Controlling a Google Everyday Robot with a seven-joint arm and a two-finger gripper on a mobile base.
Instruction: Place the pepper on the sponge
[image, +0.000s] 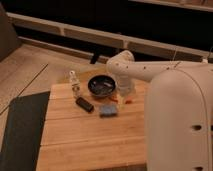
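White robot body (180, 120) fills the right side. Wooden worktop (90, 137) in centre, dark mat (20, 130) on the floor to its left. Arm (145, 70) reaches left from the body, bends down right of the dark bowl (102, 86). Tool (125, 96) is low over the worktop, right of the bowl, jaws open, directly above the pepper. Sponge (107, 110) lies flat in front of the bowl, black block (84, 104) left of it, small bottle (75, 84) beyond. Pepper (130, 101) lies on the worktop, just right of the sponge, not on it.
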